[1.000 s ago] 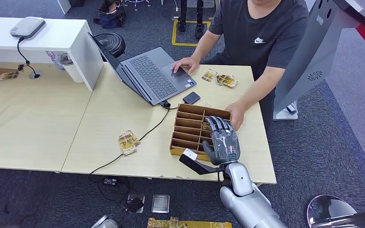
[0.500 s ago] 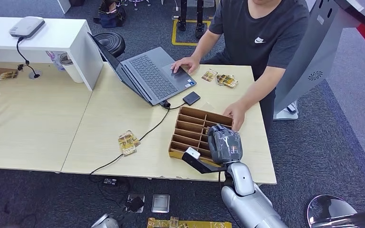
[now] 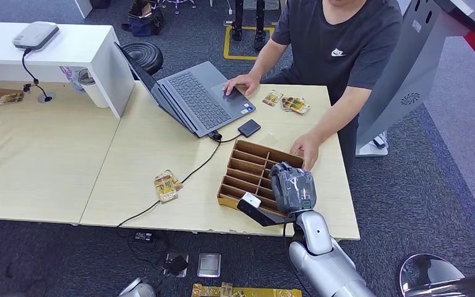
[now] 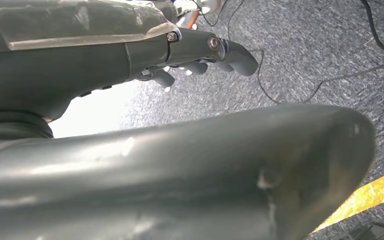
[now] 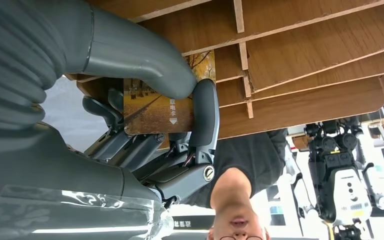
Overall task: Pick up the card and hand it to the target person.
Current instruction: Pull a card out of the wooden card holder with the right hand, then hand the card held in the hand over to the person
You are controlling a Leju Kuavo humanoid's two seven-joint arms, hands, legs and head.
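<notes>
The card [image 5: 155,107], printed with a golden autumn scene and white characters, is pinched between the thumb and fingers of my right hand [image 5: 145,130]. In the head view my right hand [image 3: 292,189] is curled over the near right part of the wooden divider box [image 3: 244,167]. The target person [image 3: 340,49] stands across the table, one hand [image 3: 305,148] resting on the box's far right corner and the other on the laptop [image 3: 198,96]. My left hand [image 4: 130,55] hangs over the carpet with its fingers [image 4: 200,65] apart and nothing in them.
A black pad [image 3: 248,127] and a cable [image 3: 185,176] lie between laptop and box. Loose cards lie at the table's middle [image 3: 167,185] and by the person [image 3: 287,103]. A white shelf [image 3: 68,46] stands at the left. The table's near edge [image 3: 222,230] runs just below my wrist.
My right hand's fingers went from stretched over the box to curled in, now pinching the card. The box has shifted slightly left and turned a little. The person's hand stays on its corner.
</notes>
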